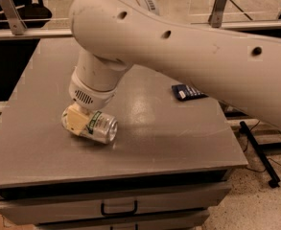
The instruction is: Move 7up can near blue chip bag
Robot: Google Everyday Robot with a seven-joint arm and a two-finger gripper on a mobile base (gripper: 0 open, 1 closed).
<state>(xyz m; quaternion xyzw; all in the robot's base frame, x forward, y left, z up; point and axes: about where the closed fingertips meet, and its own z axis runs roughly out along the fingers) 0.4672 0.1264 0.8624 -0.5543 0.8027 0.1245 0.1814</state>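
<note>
The 7up can (98, 126), silver with green marks, lies on its side at the front left of the grey table (178, 143). My gripper (77, 119) comes down from the big white arm and its tan fingers (76, 117) are shut on the can's left end. I cannot tell whether the can rests on the table or hangs just above it. A flat dark-blue packet (187, 91) with a white mark shows at the right middle, partly hidden under my arm. I cannot tell whether it is the blue chip bag.
My arm (202, 56) crosses the upper right and hides the table's back right. The table has drawers with a black handle (118, 209) in front. Metal rails (8, 11) stand behind, and a black stand leg (260, 150) lies on the floor to the right.
</note>
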